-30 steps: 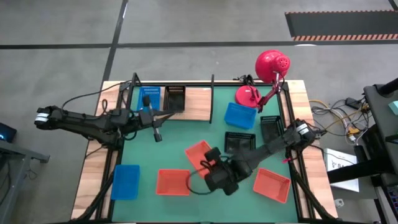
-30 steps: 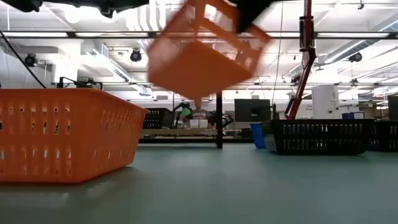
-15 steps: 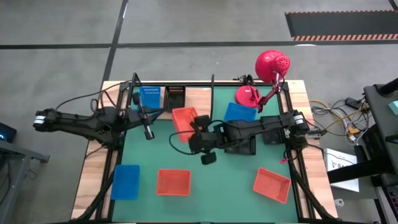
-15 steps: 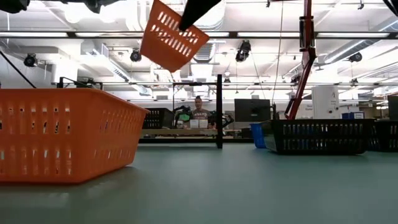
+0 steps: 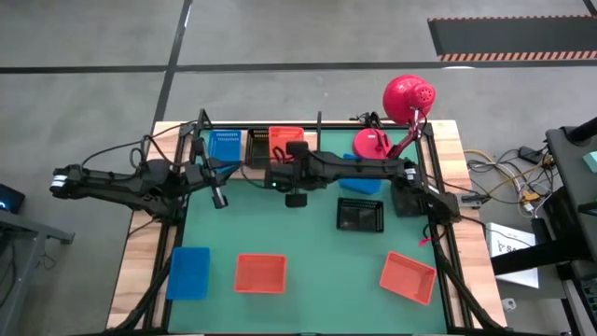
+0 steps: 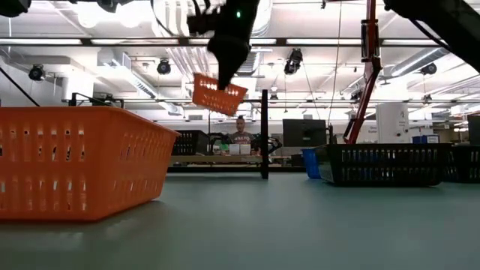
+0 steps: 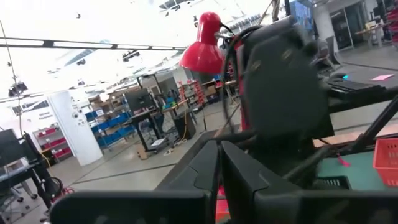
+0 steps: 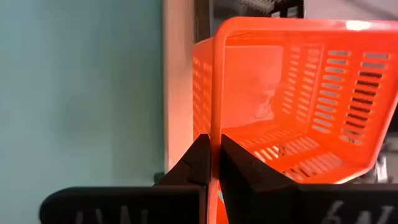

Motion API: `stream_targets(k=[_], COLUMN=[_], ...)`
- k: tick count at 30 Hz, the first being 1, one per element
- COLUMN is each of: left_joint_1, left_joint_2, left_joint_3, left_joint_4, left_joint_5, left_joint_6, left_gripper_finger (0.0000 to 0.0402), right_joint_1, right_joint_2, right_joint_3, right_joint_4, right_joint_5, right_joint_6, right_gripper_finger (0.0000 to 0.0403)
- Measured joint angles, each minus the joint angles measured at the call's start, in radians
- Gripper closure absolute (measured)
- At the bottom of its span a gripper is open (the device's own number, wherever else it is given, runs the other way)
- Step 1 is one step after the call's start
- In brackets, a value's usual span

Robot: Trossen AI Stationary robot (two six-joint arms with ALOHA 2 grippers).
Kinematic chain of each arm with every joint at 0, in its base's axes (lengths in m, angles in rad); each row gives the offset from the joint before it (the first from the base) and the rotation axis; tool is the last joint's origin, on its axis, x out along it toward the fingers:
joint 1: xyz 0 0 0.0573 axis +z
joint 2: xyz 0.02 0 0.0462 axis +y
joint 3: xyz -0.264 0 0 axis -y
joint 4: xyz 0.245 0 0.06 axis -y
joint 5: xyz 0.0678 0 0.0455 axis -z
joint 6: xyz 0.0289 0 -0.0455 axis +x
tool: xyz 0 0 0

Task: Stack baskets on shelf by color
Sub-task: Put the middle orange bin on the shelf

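Observation:
My right gripper reaches across the table to the shelf, a light wooden board between black posts at the far left. It is shut on an orange basket, which hangs over the board beside a black basket and a blue basket standing on the shelf. The low view shows the orange basket tilted in the air. My left gripper is shut and holds nothing, just near of the shelf's left part. My right gripper pinches one side wall of the orange basket at its rim, one finger outside the wall and the other inside. The basket is lifted clear and hangs tilted below the gripper over the shelf.
On the green mat lie a blue basket, two orange baskets, two black baskets and a blue one partly under my right arm. A red desk lamp stands at the far right.
My right gripper has carried the orange basket from the mat's middle toward the far edge, up over the shelf, its arm stretching out leftward. The basket has stayed lifted and tilted. My left gripper has drawn back a little toward the table's left.

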Motion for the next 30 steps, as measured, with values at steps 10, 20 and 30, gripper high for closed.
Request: stream_targets(k=[10, 20, 30], left_joint_1=[0.000, 0.000, 0.000], left_joint_2=[0.010, 0.006, 0.011], left_joint_3=[0.000, 0.000, 0.000], left_joint_4=[0.003, 0.001, 0.002], left_joint_5=[0.000, 0.000, 0.000], left_joint_6=[0.026, 0.028, 0.030], left_gripper_finger=[0.0398, 0.0398, 0.0398], right_joint_1=[-0.092, -0.158, -0.177], right_joint_2=[0.005, 0.037, 0.082], right_joint_3=[-0.019, -0.063, -0.076], right_joint_4=[-0.056, -0.004, 0.004], right_joint_5=[-0.079, -0.166, -0.168], right_joint_6=[0.025, 0.033, 0.043], right_gripper_finger=[0.0391, 0.0390, 0.0390])
